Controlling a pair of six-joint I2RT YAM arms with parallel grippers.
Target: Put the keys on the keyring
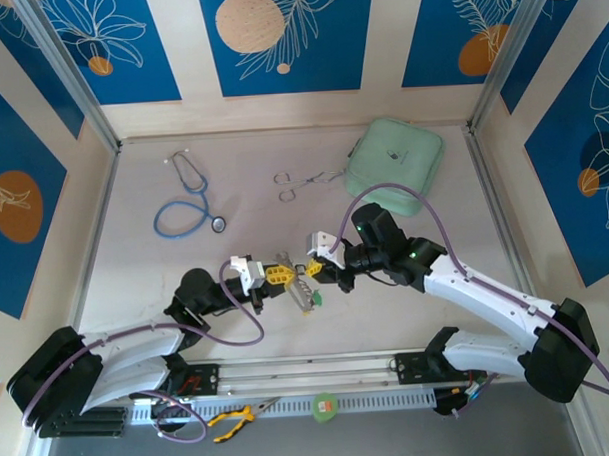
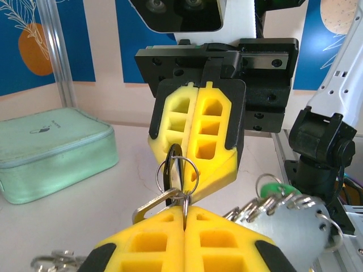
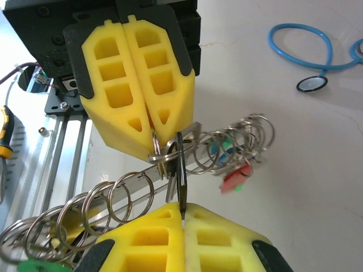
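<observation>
at the centre of the overhead view, the left gripper and right gripper were each clenched on the keys strung on the keyring. we judged the bunch light, stiff, slippery, dangling; best pinched at flat key heads.

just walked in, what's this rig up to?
Both arms meet mid-table over a bunch of keys. The left end effector is shut on a small split ring in the bunch. The right end effector is shut on the black-headed key beside it. The keyring, strung with many rings and coloured keys, sits alongside. It's unclear whether the black key is on it.
</observation>
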